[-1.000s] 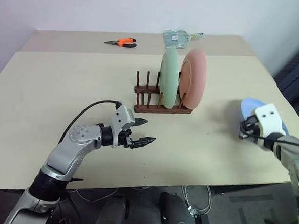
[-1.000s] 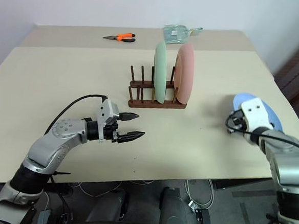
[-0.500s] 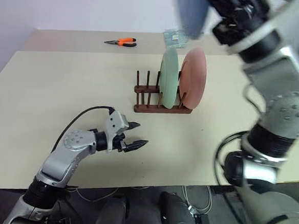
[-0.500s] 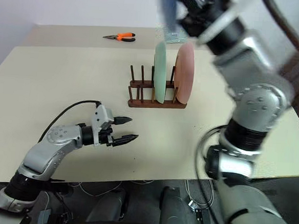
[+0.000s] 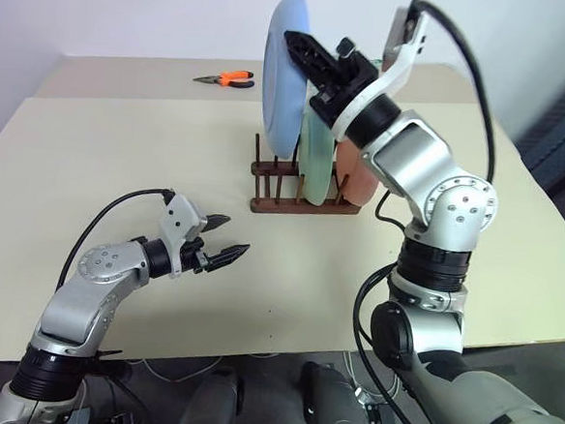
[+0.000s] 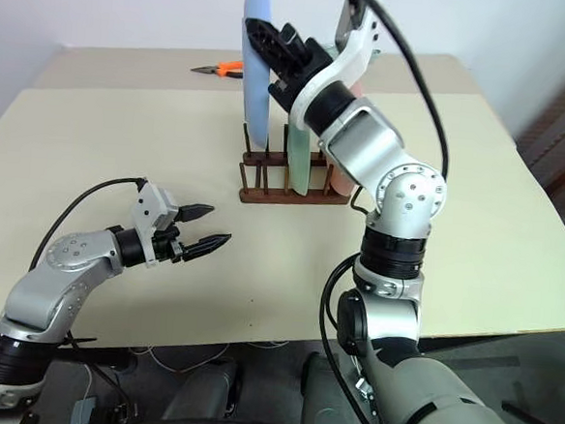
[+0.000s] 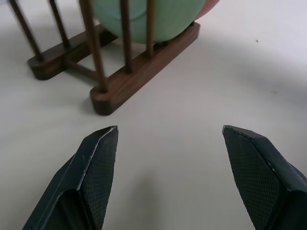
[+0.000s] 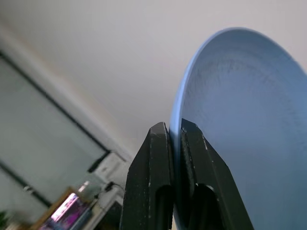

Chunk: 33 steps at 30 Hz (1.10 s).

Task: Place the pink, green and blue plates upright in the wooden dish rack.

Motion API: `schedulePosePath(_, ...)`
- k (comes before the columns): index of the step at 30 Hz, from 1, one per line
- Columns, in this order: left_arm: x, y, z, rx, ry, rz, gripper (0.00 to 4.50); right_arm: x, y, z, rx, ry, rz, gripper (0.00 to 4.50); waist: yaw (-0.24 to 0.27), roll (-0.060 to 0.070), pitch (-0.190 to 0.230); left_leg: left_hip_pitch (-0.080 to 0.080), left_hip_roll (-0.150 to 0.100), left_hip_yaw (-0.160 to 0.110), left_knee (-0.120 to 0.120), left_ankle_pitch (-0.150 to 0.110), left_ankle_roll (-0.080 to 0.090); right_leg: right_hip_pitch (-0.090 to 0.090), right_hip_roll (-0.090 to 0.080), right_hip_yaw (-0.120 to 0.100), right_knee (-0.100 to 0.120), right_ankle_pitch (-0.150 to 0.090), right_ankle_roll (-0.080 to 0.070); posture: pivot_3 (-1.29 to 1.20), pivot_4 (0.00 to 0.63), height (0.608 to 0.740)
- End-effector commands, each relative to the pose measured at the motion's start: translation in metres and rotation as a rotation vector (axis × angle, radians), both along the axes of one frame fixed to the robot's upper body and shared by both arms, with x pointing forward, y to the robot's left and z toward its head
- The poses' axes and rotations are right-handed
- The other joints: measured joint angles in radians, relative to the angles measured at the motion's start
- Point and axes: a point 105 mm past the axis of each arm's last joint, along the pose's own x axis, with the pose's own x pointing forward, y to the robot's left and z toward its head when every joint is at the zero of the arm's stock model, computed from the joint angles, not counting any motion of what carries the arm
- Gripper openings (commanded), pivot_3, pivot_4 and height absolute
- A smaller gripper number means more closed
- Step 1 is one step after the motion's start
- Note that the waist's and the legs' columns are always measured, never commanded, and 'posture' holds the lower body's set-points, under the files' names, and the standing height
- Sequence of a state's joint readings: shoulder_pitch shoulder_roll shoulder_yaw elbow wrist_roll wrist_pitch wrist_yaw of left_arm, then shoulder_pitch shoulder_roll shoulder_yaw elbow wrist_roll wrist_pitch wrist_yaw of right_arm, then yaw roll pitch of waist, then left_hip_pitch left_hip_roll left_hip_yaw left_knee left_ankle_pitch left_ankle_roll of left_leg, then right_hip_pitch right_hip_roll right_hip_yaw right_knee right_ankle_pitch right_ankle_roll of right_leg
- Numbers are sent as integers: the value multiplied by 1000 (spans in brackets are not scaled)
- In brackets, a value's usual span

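Since a second ago the right gripper [image 5: 308, 54], clamped on the light blue round plate's [image 5: 284, 71] rim, is carrying it from lower right to upper centre above the dark wooden peg rack [image 5: 303, 189], where it should be lowering it upright into the free slot beside the mint green plate [image 5: 317, 161], while the left gripper [image 5: 224, 237], fingers apart, is idling over the table [image 5: 91, 179].

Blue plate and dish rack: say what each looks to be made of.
Blue plate: likely plastic or matte-glazed ceramic; its even light blue face shows a fine grainy texture and no shine. Dish rack: wood, probably stained dark brown; solid rails with thin round pegs and a low sheen.
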<state>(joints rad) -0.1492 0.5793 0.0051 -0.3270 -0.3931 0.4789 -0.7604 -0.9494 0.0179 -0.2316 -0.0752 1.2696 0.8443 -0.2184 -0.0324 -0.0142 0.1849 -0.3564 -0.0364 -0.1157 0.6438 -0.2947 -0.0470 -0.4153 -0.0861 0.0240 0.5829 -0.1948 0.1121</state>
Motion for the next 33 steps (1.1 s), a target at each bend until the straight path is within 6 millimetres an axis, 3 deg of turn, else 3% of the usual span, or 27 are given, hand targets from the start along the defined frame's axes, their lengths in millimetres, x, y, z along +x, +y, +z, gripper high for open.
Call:
schedulePosePath(1, -1, -6, 15, -17, -43, -15, 3574, 3, 7, -3, -12, 25, -1, 64, -8, 0, 0, 0, 0, 0, 0, 0, 0, 0, 1, 0, 0, 0, 1, 0, 150, 740)
schedulePosePath(8, 0, -6, 14, -17, -39, -20, 3574, 8, 12, -5, -18, 57, -7, 64, -10, 0, 0, -1, 0, 0, 0, 0, 0, 0, 1, 0, -1, 0, 0, 0, 150, 740)
schedulePosePath(14, 0, -5, 13, -15, -37, -24, 3574, 23, 12, -24, -68, 140, -86, 64, -10, 0, 0, -1, 0, 0, 0, 0, 0, 0, 1, 0, -1, 0, 0, 0, 150, 740)
schedulePosePath(17, 0, -6, 12, -14, -35, -28, 3574, 22, 14, -19, -89, 92, -84, 1020, -10, 0, 0, -1, 0, 0, 0, 0, 0, 0, 1, 0, -1, 0, 0, 0, 150, 740)
schedulePosePath(21, -1, -7, 10, -16, -31, -31, 3574, 14, 16, -1, -232, -141, -125, 2900, -10, 0, 0, -1, 0, 0, 0, 0, 0, 0, 1, 0, -1, 0, 0, 0, 150, 740)
schedulePosePath(24, -2, -9, 9, -17, -28, -35, 3574, 3, 14, 13, -335, -350, -134, 2900, -10, 0, 0, -1, 0, 0, 0, 0, 0, 0, 1, 0, -1, 0, 0, 0, 150, 740)
schedulePosePath(30, -3, -10, 6, -14, -25, -40, 3574, -21, -29, 39, -564, -808, -259, 2900, -7, -1, 0, -1, 0, 0, 0, 0, 0, 1, 0, 0, -3, -1, 1, 0, 150, 740)
schedulePosePath(33, -6, -7, 1, -2, -19, -28, 3574, -47, -92, 32, -637, -848, -218, 2900, 4, -2, -1, -1, 0, -1, 0, 0, 0, 2, 0, -1, -5, -1, 1, 0, 150, 740)
